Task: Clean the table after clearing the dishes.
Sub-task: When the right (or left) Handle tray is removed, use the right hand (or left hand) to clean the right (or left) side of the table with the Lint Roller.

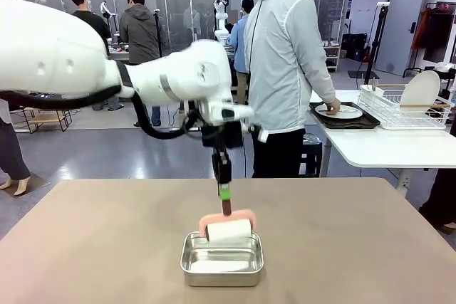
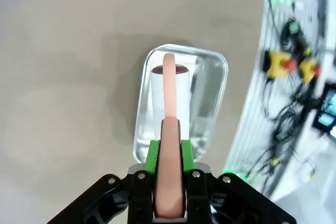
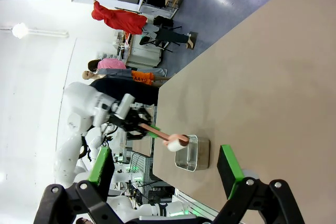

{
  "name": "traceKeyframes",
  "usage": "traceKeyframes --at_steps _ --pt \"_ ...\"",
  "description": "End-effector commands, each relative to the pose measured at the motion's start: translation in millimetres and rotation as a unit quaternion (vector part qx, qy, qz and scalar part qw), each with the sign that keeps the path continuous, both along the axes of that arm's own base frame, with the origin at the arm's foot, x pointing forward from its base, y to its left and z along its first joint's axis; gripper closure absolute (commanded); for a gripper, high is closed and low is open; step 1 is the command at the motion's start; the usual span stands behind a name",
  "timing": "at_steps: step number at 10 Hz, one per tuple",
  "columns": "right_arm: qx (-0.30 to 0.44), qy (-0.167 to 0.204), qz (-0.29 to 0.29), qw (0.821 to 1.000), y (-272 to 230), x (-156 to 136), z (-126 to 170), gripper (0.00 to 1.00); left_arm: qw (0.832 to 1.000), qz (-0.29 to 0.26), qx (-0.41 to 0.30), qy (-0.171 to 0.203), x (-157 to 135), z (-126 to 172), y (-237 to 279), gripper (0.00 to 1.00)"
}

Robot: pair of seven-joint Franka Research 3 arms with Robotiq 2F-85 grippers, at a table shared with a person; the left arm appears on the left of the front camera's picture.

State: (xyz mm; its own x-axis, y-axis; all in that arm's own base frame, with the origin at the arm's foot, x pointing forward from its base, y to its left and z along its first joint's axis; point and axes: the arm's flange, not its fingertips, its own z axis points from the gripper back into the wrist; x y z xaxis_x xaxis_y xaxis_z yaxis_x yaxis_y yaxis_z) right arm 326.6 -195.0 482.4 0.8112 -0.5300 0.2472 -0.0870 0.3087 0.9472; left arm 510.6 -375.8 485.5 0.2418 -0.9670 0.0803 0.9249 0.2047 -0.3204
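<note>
Pink-handled, white-rolled cleaning roller (image 1: pixel 229 231): pinched tight in left hand (image 1: pixel 225 194), over small steel rectangular pan (image 1: pixel 191 261) on pinkish-brown matte worktop (image 1: pixel 370 247). Spread wide, holding nothing: right hand (image 3: pixel 164 163). Off on white side table (image 1: pixel 385 149), under person's hand (image 1: pixel 332 107): round white plate (image 1: pixel 342 112) on dark brown tray (image 1: pixel 363 123). Clearing apparently done; rolling the worktop not yet begun.

Front across table (image 1: pixel 356 247), wrists share pan (image 1: pixel 221 277)
</note>
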Motion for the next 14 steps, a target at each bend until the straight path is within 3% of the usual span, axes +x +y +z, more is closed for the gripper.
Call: traceKeyframes --at_steps 1,2,4,5,8,9,10,11,14 --pt "0.002 -0.003 0.003 1.0 1 -1 2 0.0 0.993 0.112 -0.031 0.008 -27 33 44 0.97" --pt "0.002 -0.003 0.003 1.0 1 -1 2 0.0 0.975 0.216 -0.056 -0.007 -36 49 76 0.97" --pt "0.002 -0.003 0.003 1.0 1 -1 2 0.0 0.915 0.391 -0.093 -0.035 -56 57 145 0.97" --pt "0.002 -0.003 0.003 1.0 1 -1 2 0.0 0.895 0.431 -0.109 -0.037 -70 49 178 0.97" --pt "0.002 -0.003 0.003 1.0 1 -1 2 0.0 0.814 0.559 -0.16 -0.017 -92 -6 252 0.97" --pt "0.002 -0.003 0.003 1.0 1 -1 2 0.0 0.805 0.568 -0.171 -0.02 -90 -15 262 0.97" --pt "0.002 -0.003 0.003 1.0 1 -1 2 0.0 0.893 0.418 -0.153 -0.069 -94 -17 255 0.97" --pt "0.002 -0.003 0.003 1.0 1 -1 2 0.0 0.816 0.562 -0.136 -0.006 -88 -14 273 0.97" --pt "0.002 -0.003 0.003 1.0 1 -1 2 0.0 0.816 0.562 -0.136 -0.006 -88 -14 273 0.97"
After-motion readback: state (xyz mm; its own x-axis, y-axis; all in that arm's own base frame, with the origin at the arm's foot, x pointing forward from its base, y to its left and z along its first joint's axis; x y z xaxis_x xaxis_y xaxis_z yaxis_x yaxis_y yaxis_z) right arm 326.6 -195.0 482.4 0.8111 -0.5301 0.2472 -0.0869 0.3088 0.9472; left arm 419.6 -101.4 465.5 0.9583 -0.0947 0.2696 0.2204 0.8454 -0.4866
